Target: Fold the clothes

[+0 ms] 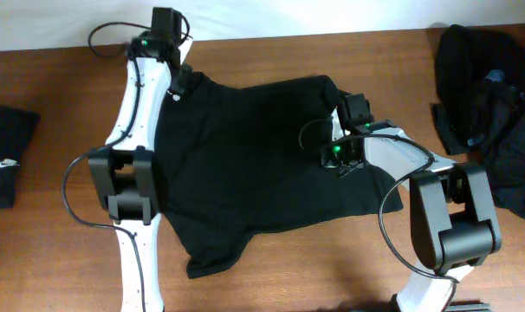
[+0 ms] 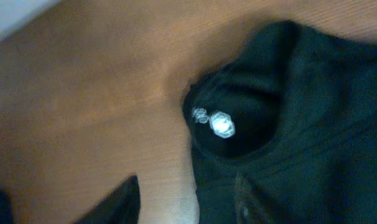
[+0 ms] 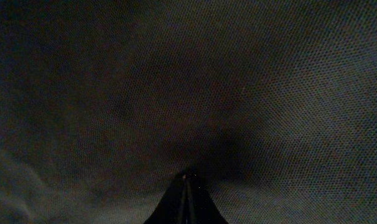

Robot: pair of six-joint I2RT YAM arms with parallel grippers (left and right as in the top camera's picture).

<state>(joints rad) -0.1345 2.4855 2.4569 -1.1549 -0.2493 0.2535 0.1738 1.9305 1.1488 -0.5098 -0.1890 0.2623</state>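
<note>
Black fabric fills the middle of the overhead view: a T-shirt [image 1: 245, 165] lies on the wooden worktop [image 1: 55, 243], turned a little askew, with its collar toward the upper left and its hem toward the lower right. It is already folded lengthwise, so this piece looks to be past the laying-out stage. At the left edge of the frame sits a small, squared-off black garment [image 1: 4, 156] with a white logo, which reads as one already folded. A loose heap of dark clothes [image 1: 488, 95] at the upper right looks unfolded and waiting. By that count the job is early, with most of it left.

The left fingers [image 2: 111, 205] hang over the collar area, near the white tag [image 2: 221, 124]. They stand apart, with bare wood and the shirt's edge beneath them and nothing gripped. The right fingers [image 3: 187, 202] are closed tight together and pressed against the shirt's cloth in the right-centre of the overhead view. Whether they pinch a layer cannot be told.
</note>
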